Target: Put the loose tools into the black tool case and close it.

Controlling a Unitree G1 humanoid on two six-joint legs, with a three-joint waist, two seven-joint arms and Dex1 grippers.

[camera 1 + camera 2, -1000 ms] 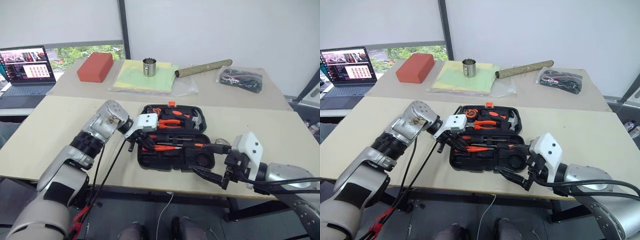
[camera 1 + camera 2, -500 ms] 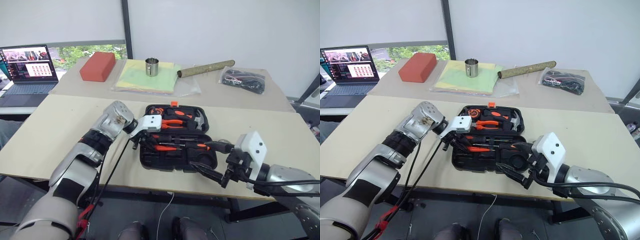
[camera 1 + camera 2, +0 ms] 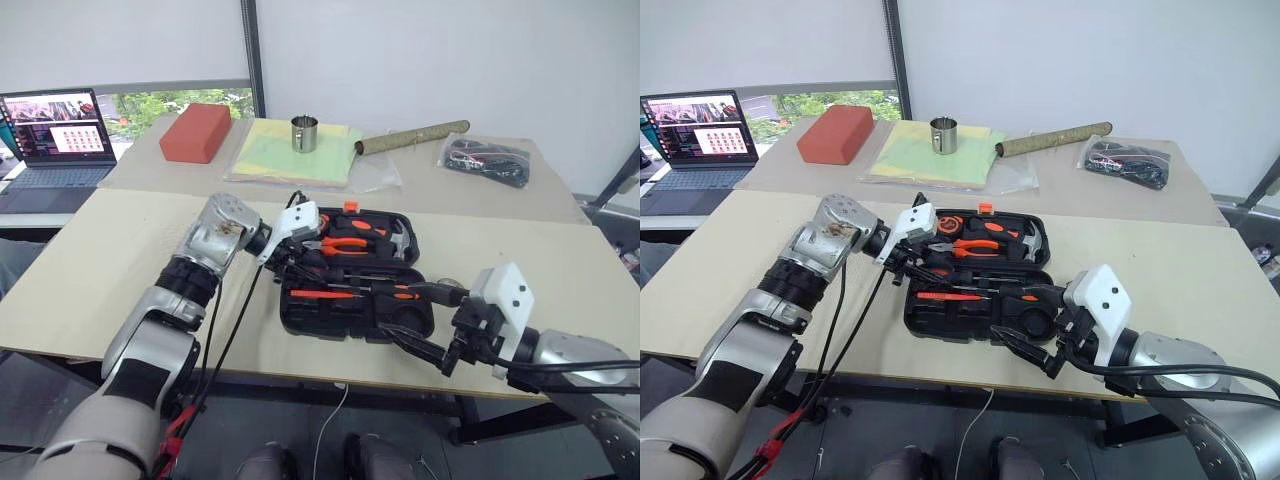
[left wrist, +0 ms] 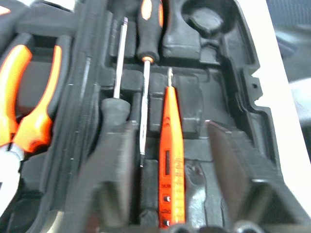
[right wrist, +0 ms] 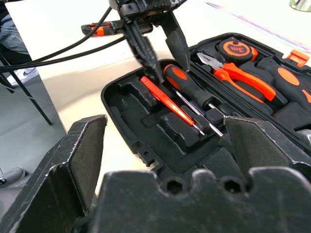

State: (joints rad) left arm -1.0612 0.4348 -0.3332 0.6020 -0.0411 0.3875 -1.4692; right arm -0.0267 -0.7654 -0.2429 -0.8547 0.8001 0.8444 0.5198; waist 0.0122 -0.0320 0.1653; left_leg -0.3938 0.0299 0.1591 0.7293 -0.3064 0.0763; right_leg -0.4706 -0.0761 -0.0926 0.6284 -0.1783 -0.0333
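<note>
Worktop (image 3: 120, 250) carries the open black tool case (image 3: 355, 290) at its middle. Right tool (image 3: 420, 325) hangs spread wide and empty off the case's near right corner, unmoved. Left tool (image 3: 290, 262) sits above the case's left edge, fingers parted with nothing between them; a second ago it was down among the recesses. Slim orange tester screwdriver (image 4: 172, 160) now lies seated beside the two screwdrivers (image 4: 146, 29). Next: check the tester sits flush, then put in the red-and-black knife still loose on the table before folding the lid.
</note>
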